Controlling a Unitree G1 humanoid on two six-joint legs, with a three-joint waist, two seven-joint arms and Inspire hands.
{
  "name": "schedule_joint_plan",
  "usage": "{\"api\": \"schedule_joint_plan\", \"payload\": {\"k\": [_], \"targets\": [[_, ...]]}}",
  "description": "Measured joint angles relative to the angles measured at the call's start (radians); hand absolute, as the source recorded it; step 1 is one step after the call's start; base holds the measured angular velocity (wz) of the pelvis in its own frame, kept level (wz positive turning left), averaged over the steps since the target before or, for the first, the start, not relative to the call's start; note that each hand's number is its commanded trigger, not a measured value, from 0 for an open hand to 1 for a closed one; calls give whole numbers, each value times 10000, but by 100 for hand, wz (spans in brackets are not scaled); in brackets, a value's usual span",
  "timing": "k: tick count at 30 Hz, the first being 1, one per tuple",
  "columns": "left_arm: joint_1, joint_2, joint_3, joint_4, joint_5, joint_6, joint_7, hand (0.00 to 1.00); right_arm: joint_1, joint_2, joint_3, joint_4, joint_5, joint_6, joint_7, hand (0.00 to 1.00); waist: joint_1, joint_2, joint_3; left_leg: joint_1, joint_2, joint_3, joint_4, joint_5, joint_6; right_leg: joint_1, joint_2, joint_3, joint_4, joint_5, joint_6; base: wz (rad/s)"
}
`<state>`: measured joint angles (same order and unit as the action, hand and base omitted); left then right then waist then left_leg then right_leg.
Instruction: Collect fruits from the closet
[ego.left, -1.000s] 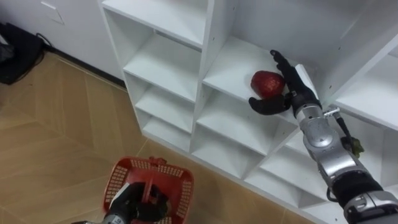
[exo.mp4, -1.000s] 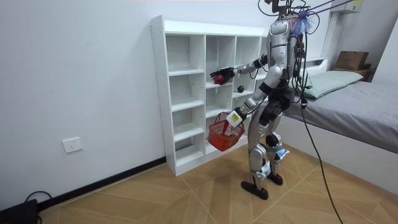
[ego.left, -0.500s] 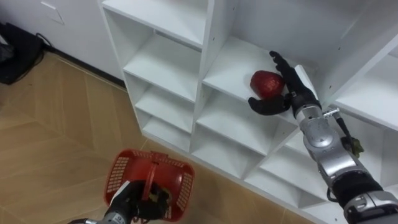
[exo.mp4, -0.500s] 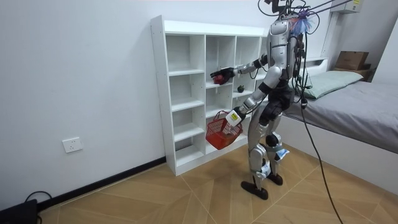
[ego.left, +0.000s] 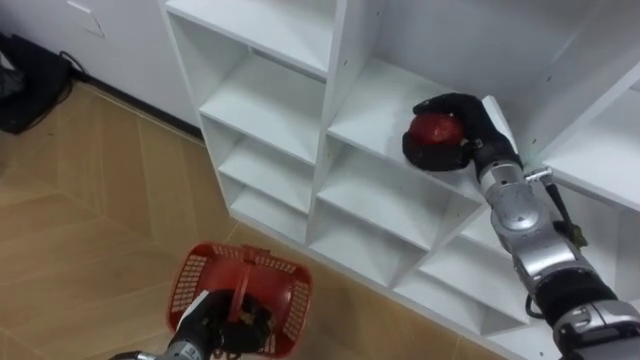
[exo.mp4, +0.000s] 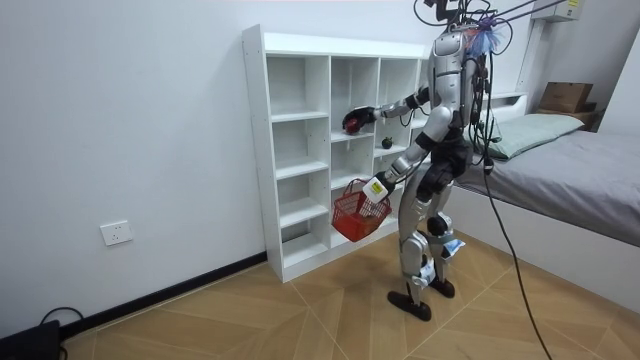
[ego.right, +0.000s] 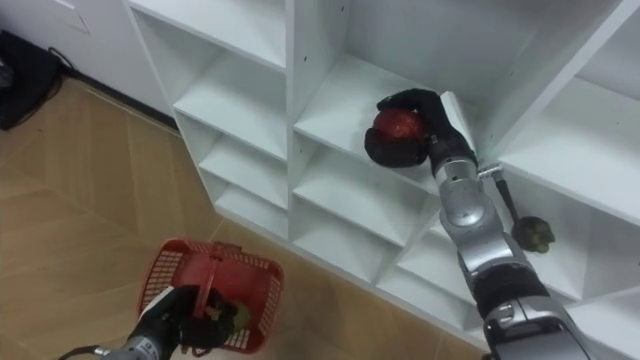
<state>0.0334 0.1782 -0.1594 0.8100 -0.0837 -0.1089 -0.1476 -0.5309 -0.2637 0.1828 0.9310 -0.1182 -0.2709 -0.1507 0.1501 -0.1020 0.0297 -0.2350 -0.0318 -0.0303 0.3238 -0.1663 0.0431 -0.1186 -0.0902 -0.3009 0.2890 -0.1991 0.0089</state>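
White wall, herringbone wood floor, grey bed, wall socket

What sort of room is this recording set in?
Probably a bedroom: a bed with grey bedding, a white cubby shelf against the wall, and a wood floor.

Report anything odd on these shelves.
Nothing stands out. The right hand is curled round the red fruit on the white shelf, the left hand holds the red basket by its handle, and a dark fruit sits one compartment over.
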Motion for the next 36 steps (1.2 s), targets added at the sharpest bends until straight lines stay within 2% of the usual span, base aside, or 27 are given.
{"api": "schedule_joint_plan", "payload": {"k": [11, 15, 21, 23, 30, 34, 36], "targets": [[-32, -4, 8, 4, 1, 0, -5, 100, -2, 1, -83, 33, 20, -26, 0, 100, 22, 2, 1, 16, 1, 33, -148, 4, 2, 13, 18, 74, -156, 10, 17, 0], [-74, -7, 7, 3, 1, 0, -5, 100, -1, 2, -87, -19, 47, -56, 0, 100, 13, 6, 4, 16, 0, 59, -174, 4, 2, -32, 34, 240, -166, 11, 19, -1], [-203, -31, -7, 1, 1, 0, -16, 100, 30, 64, -85, -226, -61, -63, -18, 100, 12, 12, 8, 26, 16, 219, -189, 4, 2, -58, 32, 261, -168, 14, 24, -5], [-203, -34, -8, 2, -3, 0, -15, 100, 153, 86, -83, -536, -79, 99, -18, 100, -12, 21, 13, 26, 20, 251, -196, 4, 2, -67, 33, 268, -177, 16, 28, 0], [-338, -171, -22, 142, -438, 2, 122, 100, 955, 343, -54, -2049, -149, 296, -17, 100, -94, 110, 22, -6, 67, 464, -230, 3, 2, -194, 85, 562, -180, 38, 47, -9], [-475, -307, -28, 116, -434, -10, 282, 100, 1666, 342, 253, -3041, -233, 315, -46, 100, -164, 254, -3, 13, 96, 594, -230, 2, 3, -226, 85, 647, -175, 43, 48, -8], [-477, -370, -22, 89, -434, -24, 315, 100, 1983, 347, 329, -3529, -432, 330, 4, 100, -161, 339, -46, 12, 132, 730, -254, 2, 3, -317, 106, 805, -130, 48, 43, -21]]}}
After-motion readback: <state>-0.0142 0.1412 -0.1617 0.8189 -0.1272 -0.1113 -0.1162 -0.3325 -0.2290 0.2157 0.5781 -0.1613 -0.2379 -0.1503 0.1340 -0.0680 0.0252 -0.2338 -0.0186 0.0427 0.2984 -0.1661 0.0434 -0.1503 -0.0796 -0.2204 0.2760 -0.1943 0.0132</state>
